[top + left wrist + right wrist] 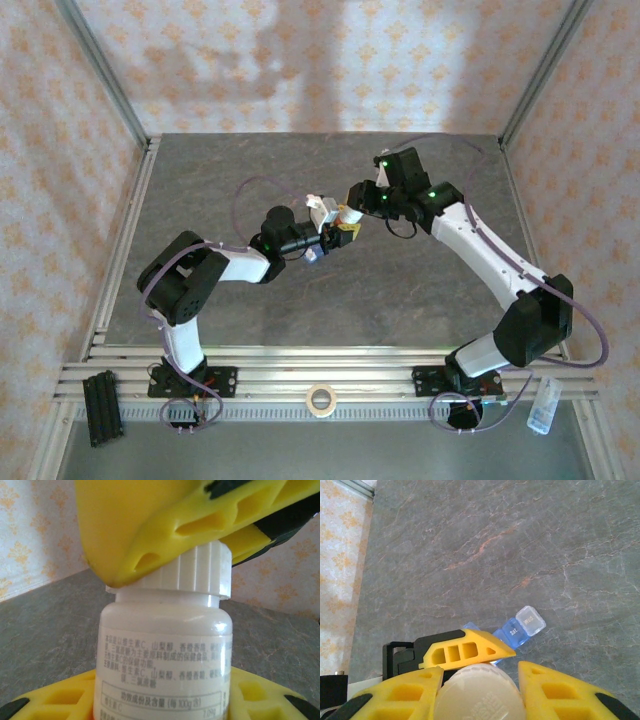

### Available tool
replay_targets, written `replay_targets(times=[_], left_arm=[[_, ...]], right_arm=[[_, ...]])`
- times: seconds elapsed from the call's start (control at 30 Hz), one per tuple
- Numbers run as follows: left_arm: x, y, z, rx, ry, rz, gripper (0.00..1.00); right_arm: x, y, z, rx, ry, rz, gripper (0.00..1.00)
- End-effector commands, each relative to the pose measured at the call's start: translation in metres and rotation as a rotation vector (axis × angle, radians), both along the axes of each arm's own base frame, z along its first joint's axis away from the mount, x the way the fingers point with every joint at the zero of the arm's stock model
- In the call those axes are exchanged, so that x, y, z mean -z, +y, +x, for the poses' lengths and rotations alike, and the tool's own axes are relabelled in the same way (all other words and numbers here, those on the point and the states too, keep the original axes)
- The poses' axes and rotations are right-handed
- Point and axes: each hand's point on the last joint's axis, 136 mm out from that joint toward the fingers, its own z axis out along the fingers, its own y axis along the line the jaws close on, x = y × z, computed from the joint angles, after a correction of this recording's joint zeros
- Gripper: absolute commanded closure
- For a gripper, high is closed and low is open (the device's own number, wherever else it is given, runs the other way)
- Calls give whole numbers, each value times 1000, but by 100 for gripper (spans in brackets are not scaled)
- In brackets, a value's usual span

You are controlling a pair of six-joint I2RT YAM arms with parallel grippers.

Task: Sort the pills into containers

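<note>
Both arms reach in to mid-table, elbows bent. The left gripper (pixel 160 702) clamps the white bottle (pixel 165 645) by its body; the right gripper (pixel 480 694) pinches its ribbed cap (pixel 200 567). The containers (pixel 521 627) lie flat on the table (pixel 520 540) below them (blue, 1 clear end).

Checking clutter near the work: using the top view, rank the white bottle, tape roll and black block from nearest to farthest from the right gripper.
1. white bottle, at the right gripper, mid-table.
2. tape roll, front rail, centre.
3. black block, front left corner.
</note>
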Motion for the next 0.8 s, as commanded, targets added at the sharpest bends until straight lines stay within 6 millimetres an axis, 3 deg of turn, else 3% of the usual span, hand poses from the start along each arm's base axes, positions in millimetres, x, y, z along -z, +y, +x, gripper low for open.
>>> replay_targets(times=[0.0, 0.13, 0.23, 0.37, 0.5, 0.77], left_arm=[[-44, -1, 1, -20, -150, -74, 100], [-43, -1, 2, -20, -149, -74, 100], [-44, -2, 1, -17, -148, -75, 100], [-44, -2, 1, -14, -148, -75, 100], [-44, -2, 1, -15, -147, -75, 100], [-44, -2, 1, -16, -145, -76, 100]], right_arm=[[10, 3, -13, 21, 62, -13, 71], [9, 6, -14, 4, 58, -3, 65], [9, 4, -14, 9, 52, -9, 53], [8, 2, -14, 15, 45, -18, 45], [8, 1, -13, 17, 42, -22, 45], [2, -1, -9, 40, 21, -23, 58]])
